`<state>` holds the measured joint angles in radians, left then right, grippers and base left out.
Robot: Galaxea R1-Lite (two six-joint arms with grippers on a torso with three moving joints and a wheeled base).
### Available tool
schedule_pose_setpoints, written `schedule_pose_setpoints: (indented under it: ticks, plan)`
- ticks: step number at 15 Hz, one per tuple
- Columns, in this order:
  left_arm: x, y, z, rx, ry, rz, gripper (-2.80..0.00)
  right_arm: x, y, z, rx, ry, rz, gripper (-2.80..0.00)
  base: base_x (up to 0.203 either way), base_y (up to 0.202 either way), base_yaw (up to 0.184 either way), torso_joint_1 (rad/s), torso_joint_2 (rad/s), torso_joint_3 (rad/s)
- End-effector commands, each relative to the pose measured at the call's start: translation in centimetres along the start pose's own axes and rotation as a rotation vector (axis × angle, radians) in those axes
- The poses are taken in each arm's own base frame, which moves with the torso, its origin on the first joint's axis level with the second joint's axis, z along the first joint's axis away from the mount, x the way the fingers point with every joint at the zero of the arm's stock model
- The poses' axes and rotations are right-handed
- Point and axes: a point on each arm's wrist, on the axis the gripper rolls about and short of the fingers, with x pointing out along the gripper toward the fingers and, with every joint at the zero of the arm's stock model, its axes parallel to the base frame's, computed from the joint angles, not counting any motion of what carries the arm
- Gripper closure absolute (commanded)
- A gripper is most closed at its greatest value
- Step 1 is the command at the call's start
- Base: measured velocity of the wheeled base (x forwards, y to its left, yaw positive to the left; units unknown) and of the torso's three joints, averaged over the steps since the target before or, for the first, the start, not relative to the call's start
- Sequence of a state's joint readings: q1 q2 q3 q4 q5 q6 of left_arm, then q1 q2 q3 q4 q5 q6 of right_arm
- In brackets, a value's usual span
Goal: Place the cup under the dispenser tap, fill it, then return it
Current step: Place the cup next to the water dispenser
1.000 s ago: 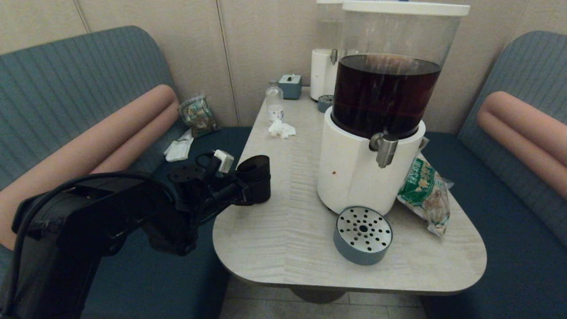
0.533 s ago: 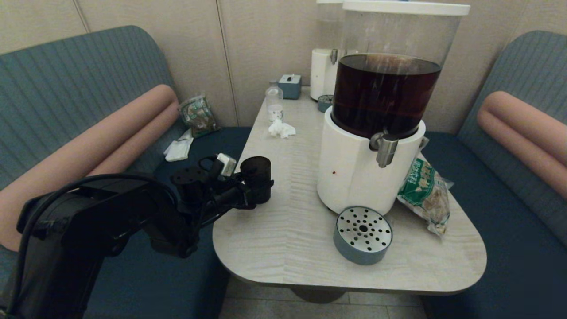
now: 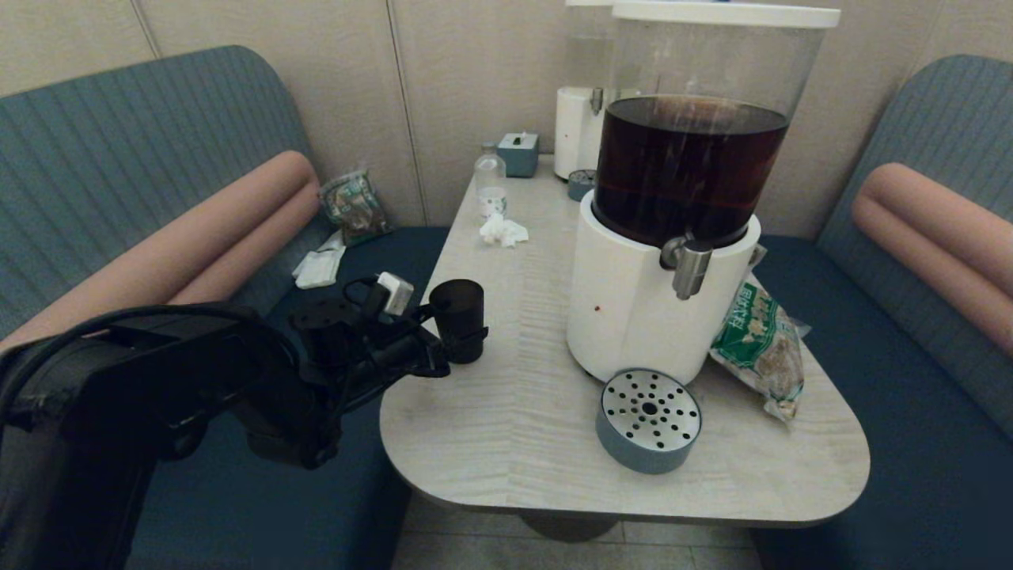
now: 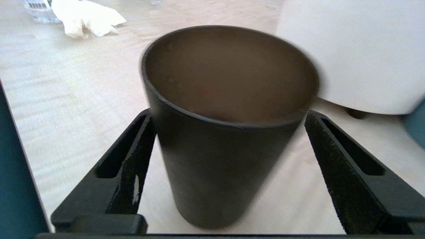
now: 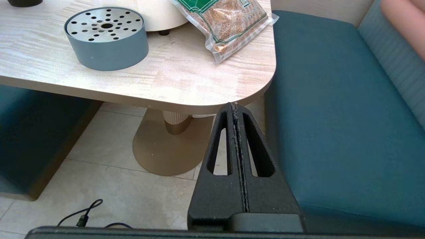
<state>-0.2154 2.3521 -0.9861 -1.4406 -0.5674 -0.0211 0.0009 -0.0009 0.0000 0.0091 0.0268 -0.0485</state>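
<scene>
Nearest, the right gripper [image 5: 236, 108] shows only in its own wrist view: its two fingers are pressed flat together on nothing, hanging off the table's [image 5: 186, 86] near corner above the tiled floor, with the drip tray [image 5: 107, 38] and a snack bag [image 5: 225, 25] on the top beyond. The head view does not show that arm at all. The left arm comes in low from the left over the bench seat, forearm about level and pointing toward the table's left edge. Its gripper [image 3: 455, 336] brackets the cup [image 3: 459, 319], which stands upright on the table near that edge. The left wrist view makes the gap plain: the fingers [image 4: 332, 159] are spread wide on either side of the cup [image 4: 212, 159], with table top showing between each finger and the cup, so nothing is gripped. That view also looks into the cup, though whether it holds liquid is hard to tell. Farther in, well apart from the cup, the tap [image 3: 687, 265] juts from the dispenser [image 3: 633, 301] above the tray [image 3: 649, 419]. A crumpled tissue [image 3: 502, 230] and a small bottle [image 3: 490, 184] lie toward the far end.
</scene>
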Motion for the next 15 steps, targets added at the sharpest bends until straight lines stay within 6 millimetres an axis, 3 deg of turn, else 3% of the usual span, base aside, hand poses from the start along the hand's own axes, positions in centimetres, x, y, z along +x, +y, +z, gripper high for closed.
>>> schedule_pose_setpoints:
  ticks: [1, 15]
  plan:
    - [-1.3, -0.8, 1.4, 0.002, -0.001, -0.006, -2.80, 0.0, 0.0, 0.0, -0.001, 0.001, 0.002, 0.00, 0.000, 0.000, 0.000, 0.000, 0.00, 0.000]
    - [-5.8, -3.9, 3.5, -0.034, 0.051, -0.011, -2.80, 0.0, 0.0, 0.0, -0.001, 0.001, 0.002, 0.00, 0.000, 0.000, 0.000, 0.000, 0.00, 0.000]
